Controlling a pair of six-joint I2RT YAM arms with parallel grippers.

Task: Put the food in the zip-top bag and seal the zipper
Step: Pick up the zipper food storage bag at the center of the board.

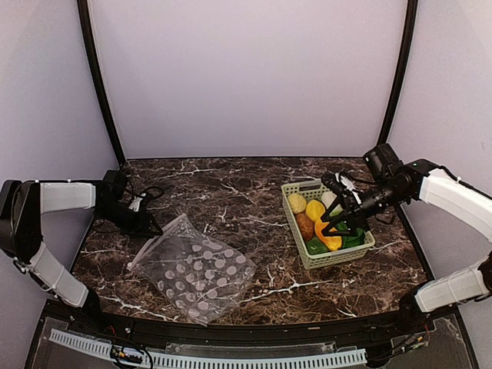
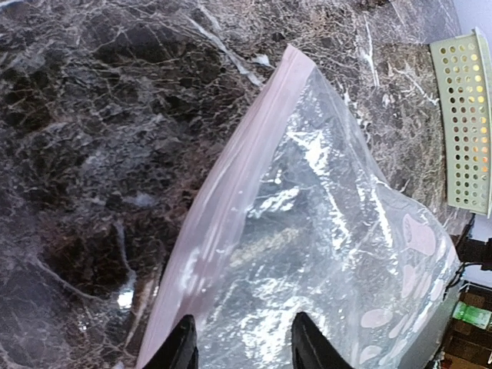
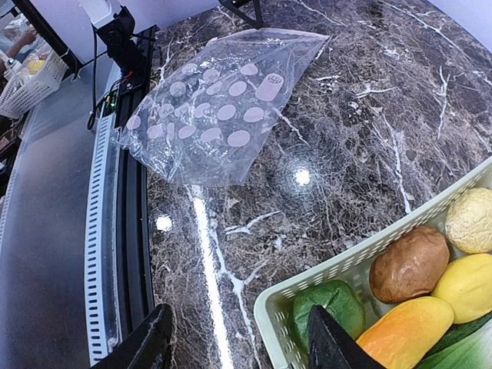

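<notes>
The clear dotted zip-top bag [image 1: 196, 269] lies flat on the dark marble table, left of centre. Its pinkish zipper [image 2: 231, 192] runs along the mouth edge. My left gripper [image 1: 146, 224] sits low at the middle of the bag's mouth edge. In the left wrist view its fingers [image 2: 246, 350] stand apart, with clear plastic between them. The food lies in the light-green basket [image 1: 334, 260]: lemon [image 1: 315, 209], potato [image 3: 410, 264], orange piece [image 3: 403, 332], green pepper [image 3: 327, 304], bok choy [image 1: 354, 237]. My right gripper [image 1: 342, 217] hovers open over the basket's near corner and holds nothing.
A perforated white rail [image 1: 207, 357] runs along the table's near edge. Black frame posts [image 1: 100, 84] rise at the back corners. Cables [image 1: 146, 194] lie behind the left gripper. In the right wrist view the basket rim [image 3: 346, 265] passes between my fingers.
</notes>
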